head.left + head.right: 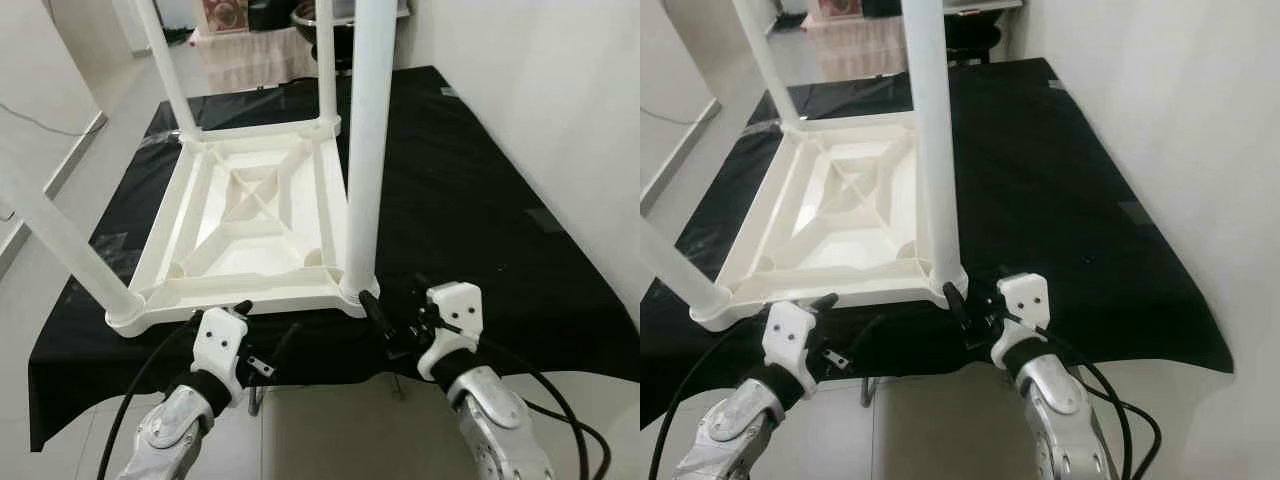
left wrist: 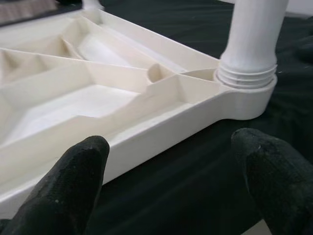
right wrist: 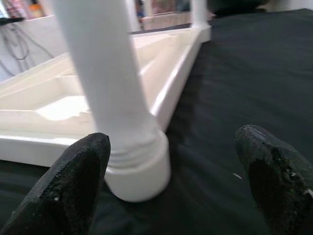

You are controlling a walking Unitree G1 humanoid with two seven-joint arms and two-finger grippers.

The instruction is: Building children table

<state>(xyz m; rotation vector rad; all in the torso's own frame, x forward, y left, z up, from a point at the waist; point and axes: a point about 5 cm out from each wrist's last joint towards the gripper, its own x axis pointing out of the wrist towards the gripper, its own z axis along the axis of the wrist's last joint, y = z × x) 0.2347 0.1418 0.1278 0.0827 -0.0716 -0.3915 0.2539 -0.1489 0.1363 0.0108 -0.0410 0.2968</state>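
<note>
A white plastic children's table [image 1: 250,215] lies upside down on a black cloth [image 1: 470,190], ribbed underside up. Legs stand in all of its corners: the near right leg [image 1: 365,150] is upright in its socket [image 3: 139,166], and the near left leg [image 1: 60,240] leans out to the left. My left gripper [image 1: 220,312] is open just before the table's near rim [image 2: 161,129], touching nothing. My right gripper [image 1: 395,300] is open beside the base of the near right leg, its fingers [image 3: 68,186] on either side without gripping it.
The black cloth ends just before my grippers, with bare floor [image 1: 320,430] below. A white wall [image 1: 560,120] runs close along the right. Another covered table [image 1: 255,50] with a dark object stands at the back. Black cables [image 1: 140,390] hang from both arms.
</note>
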